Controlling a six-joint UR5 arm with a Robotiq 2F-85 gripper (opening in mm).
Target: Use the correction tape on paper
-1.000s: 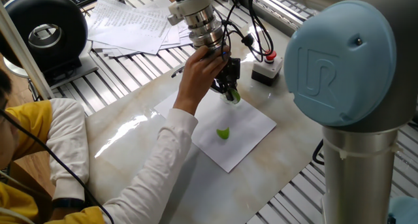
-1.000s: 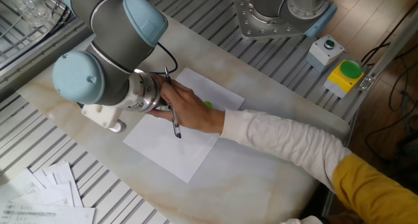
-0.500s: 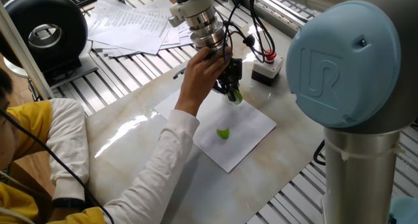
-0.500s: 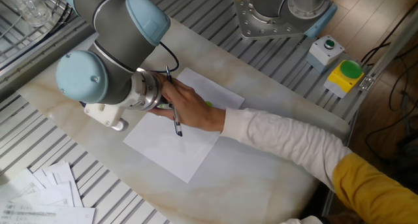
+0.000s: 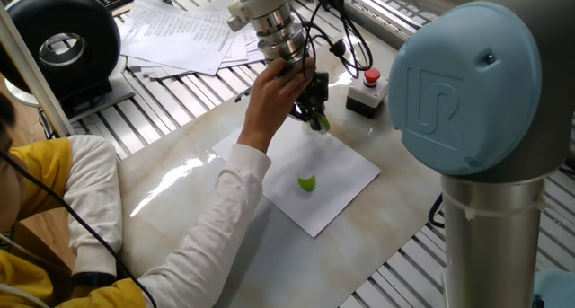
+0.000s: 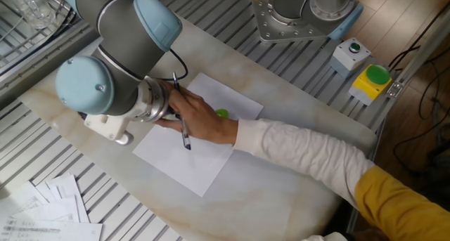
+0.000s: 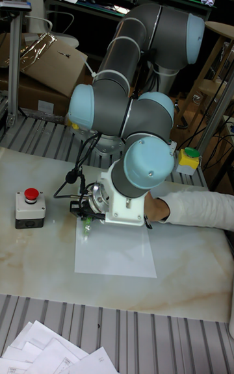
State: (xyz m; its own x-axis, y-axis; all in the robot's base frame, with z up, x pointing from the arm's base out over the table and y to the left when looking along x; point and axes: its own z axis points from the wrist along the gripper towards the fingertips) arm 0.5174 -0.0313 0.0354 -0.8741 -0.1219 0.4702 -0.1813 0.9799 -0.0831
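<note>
Person in yellow top at lower left, arm reaching up-frame, their own fingers point(image 5: 274, 91) wrapped round the robot wrist; paper point(image 5: 305, 178) lies flat on the marble worktop point(image 5: 171, 178) at frame centre, a small green piece point(image 5: 307, 182) resting on it; robot hand point(image 5: 314, 119) poised over the paper's upper edge, clenched on a green-tipped item, likely the correction tape point(image 5: 319, 122), mostly hidden; since a second ago the hand has shifted slightly up-frame, green piece unmoved; "UR" logo embossed on the blue joint cap point(image 5: 467, 79) at right; beyond, red button box point(image 5: 366, 91); printed sheets point(image 5: 184, 30) at upper left, text too small to read.
</note>
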